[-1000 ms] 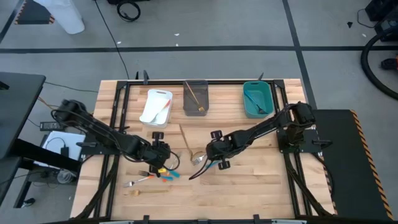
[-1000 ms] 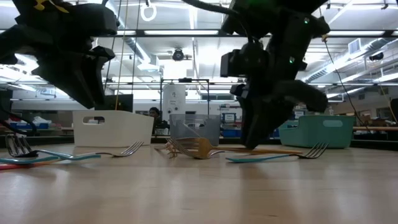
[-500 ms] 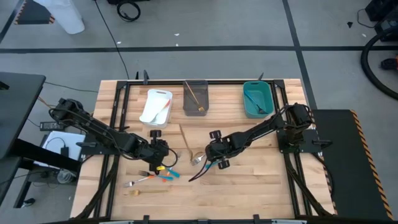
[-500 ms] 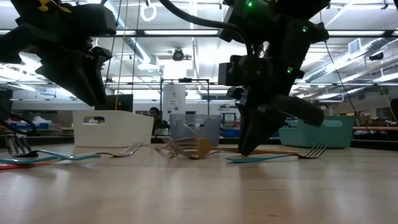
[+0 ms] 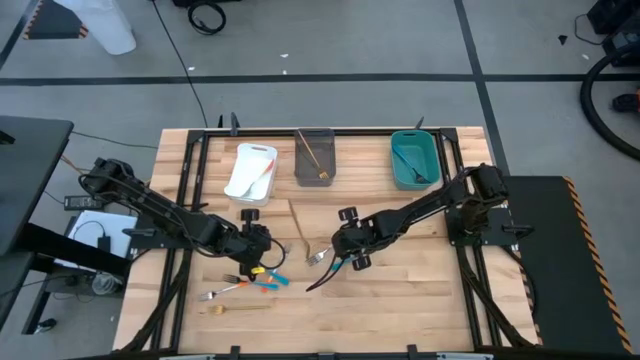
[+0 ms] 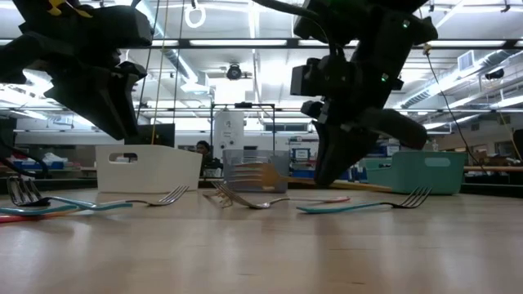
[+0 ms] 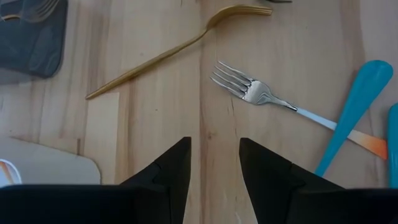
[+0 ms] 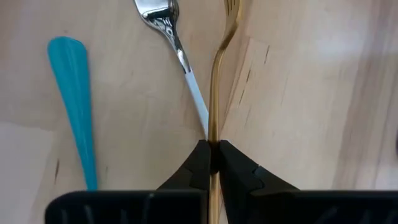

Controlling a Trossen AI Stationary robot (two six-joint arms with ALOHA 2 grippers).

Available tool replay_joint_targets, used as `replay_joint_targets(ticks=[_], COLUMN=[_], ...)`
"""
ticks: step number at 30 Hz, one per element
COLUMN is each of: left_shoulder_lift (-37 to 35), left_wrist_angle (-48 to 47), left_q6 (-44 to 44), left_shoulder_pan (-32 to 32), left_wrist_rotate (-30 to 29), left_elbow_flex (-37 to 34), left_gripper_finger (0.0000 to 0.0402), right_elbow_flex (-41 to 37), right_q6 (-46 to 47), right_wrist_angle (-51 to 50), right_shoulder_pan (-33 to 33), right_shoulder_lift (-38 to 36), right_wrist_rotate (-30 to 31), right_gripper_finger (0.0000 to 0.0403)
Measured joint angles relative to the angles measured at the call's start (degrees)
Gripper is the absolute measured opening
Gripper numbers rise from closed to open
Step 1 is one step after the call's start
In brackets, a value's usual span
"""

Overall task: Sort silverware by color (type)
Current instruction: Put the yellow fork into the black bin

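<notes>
Between the right gripper's (image 8: pixel 211 163) closed fingers (image 8: pixel 198 167) runs the gold fork's (image 8: pixel 217 81) handle.

No legible text or labels.

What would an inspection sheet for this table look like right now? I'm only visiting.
Surface: wooden table, bare planks toward the front.
Job's things: gold fork pinched by its handle; silver-headed fork and teal handle lie beside it; more cutlery front left.
Clutter: white bin, grey bin, teal bin along the back, each holding cutlery.
Grippers: right gripper shut on the gold fork; left gripper part open above cutlery.
Cables: black cable on the floor.
Surroundings: workshop floor with tape lines.
</notes>
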Motion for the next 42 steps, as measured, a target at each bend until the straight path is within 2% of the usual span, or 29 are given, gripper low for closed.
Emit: replay_joint_targets(ticks=[11, 21, 29, 33, 42], left_shoulder_lift=[0.0, 0.0, 0.0, 0.0, 0.1], left_wrist_angle=[0.0, 0.0, 4.0, 8.1, 14.4], left_q6=[0.0, -0.6, -2.3, -2.6, -4.0], left_shoulder_pan=[0.0, 0.0, 0.2, 1.3, 4.5], left_wrist_rotate=[0.0, -0.3, 1.7, 4.2, 4.9], left_elbow_flex=[0.0, 0.0, 0.1, 0.1, 0.1], left_gripper_finger=[0.0146, 0.0146, 0.0146, 0.0146, 0.0146], right_elbow_flex=[0.3, 5.4, 8.3, 8.4, 8.4], right_q6=[0.2, -3.2, -13.3, -20.2, -34.6], right_wrist_angle=[-0.1, -4.0, -7.1, -7.2, -7.9], right_shoulder_pan=[-0.2, -0.8, -0.9, -0.7, -0.7], right_shoulder_lift=[-0.5, -0.5, -0.6, -0.6, -0.6], right_wrist_rotate=[1.6, 3.1, 4.9, 7.8, 14.8], right_gripper_finger=[0.0023, 0.0023, 0.0023, 0.0024, 0.0024])
